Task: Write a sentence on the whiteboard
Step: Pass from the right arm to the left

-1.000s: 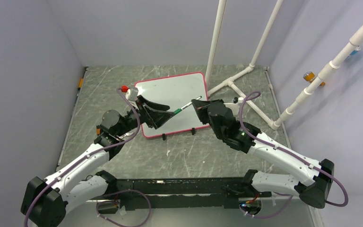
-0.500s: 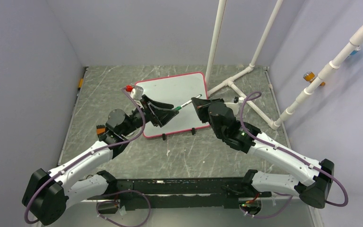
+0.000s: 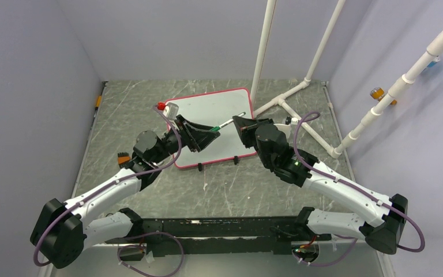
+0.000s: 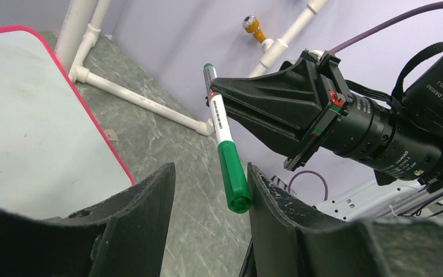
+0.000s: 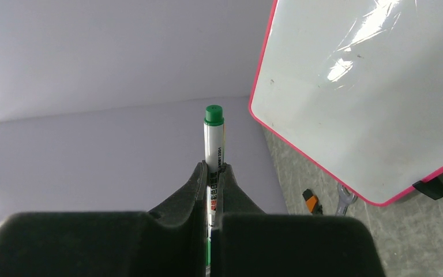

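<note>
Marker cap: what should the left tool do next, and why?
Probably shut the left tool on the green cap: it sits between the open fingers, the right tool clamps the marker barrel, and the whiteboard is blank.

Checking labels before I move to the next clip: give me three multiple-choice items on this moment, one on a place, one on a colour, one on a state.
1. Where is the marker?
A. flat on the table
B. gripped in the right hand
C. hooked on a pipe

2. What colour is its cap?
A. red
B. green
C. black

3. What does the whiteboard show?
A. three lines of writing
B. a drawing
C. no writing

Key:
1 B, the right hand is shut on its barrel.
2 B, the cap shows green in the left wrist view.
3 C, its surface is blank white in every view.
</note>
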